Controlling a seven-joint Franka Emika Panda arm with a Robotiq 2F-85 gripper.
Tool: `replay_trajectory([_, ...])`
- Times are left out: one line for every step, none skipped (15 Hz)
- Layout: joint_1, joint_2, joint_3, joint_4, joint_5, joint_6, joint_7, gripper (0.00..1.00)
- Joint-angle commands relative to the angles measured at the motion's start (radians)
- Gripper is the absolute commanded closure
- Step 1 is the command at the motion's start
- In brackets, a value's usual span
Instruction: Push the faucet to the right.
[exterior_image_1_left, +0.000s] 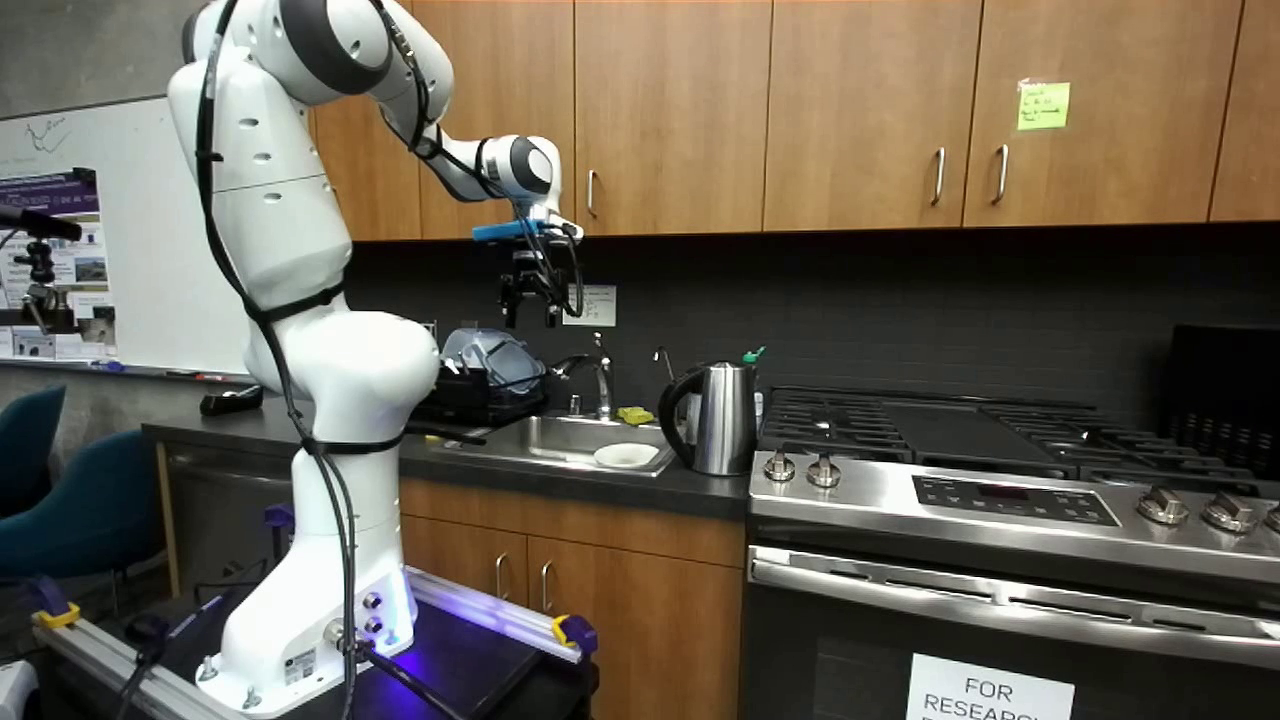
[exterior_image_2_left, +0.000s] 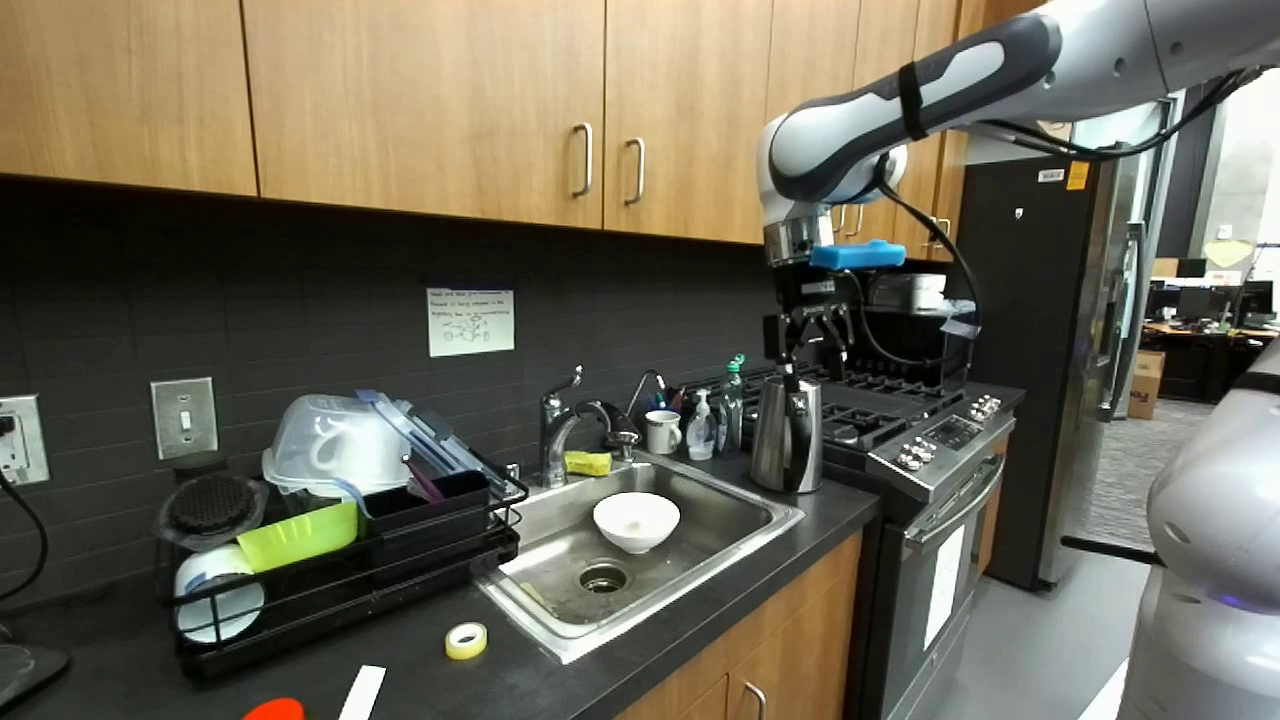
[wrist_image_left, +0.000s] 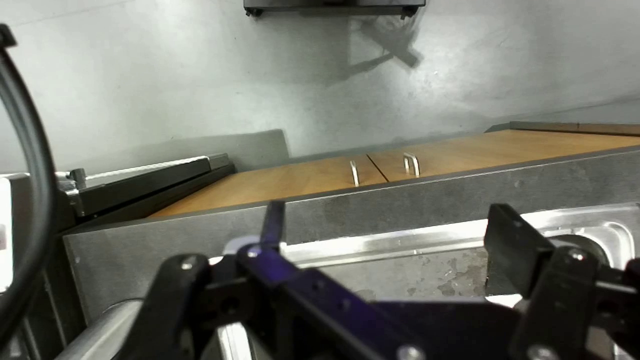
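Observation:
The faucet (exterior_image_1_left: 604, 380) is a silvery metal tap standing at the back rim of the sink. In both exterior views it is upright, with its curved spout reaching out over the sink; it also shows in an exterior view (exterior_image_2_left: 554, 440). My gripper (exterior_image_1_left: 531, 312) hangs in the air, fingers down, higher than the faucet and apart from it. In an exterior view the gripper (exterior_image_2_left: 816, 358) appears in line with the kettle. In the wrist view the two fingers (wrist_image_left: 390, 225) are wide apart with nothing between them, and the faucet is out of view.
The sink (exterior_image_2_left: 720, 590) holds a white bowl (exterior_image_2_left: 637, 520). A steel kettle (exterior_image_1_left: 726, 420) stands between sink and stove (exterior_image_1_left: 880, 480). A thin hooked tap (exterior_image_2_left: 646, 380), mug, bottles and yellow sponge (exterior_image_2_left: 588, 463) are near the faucet. A loaded dish rack (exterior_image_2_left: 400, 560) stands beside the sink. Cabinets (exterior_image_1_left: 670, 110) hang above.

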Motion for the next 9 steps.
replay_trajectory([0.012, 0.02, 0.008, 0.014, -0.053, 0.002, -0.016, 0.0])
replay_trajectory([0.016, 0.024, 0.009, 0.014, -0.064, 0.014, -0.03, 0.0])
replay_trajectory([0.02, 0.029, 0.01, 0.015, -0.074, 0.026, -0.04, 0.0])
replay_trajectory([0.023, 0.032, 0.011, 0.014, -0.082, 0.037, -0.045, 0.0])
replay_trajectory([0.026, 0.033, 0.01, 0.014, -0.083, 0.051, -0.048, 0.0])
replay_trajectory([0.028, 0.031, 0.008, 0.008, -0.08, 0.073, -0.048, 0.0])
replay_trajectory([0.03, 0.026, 0.004, 0.001, -0.072, 0.1, -0.045, 0.0])
replay_trajectory([0.03, 0.022, 0.001, -0.006, -0.061, 0.125, -0.041, 0.0])
replay_trajectory([0.029, 0.009, -0.007, -0.022, -0.042, 0.163, -0.041, 0.0])
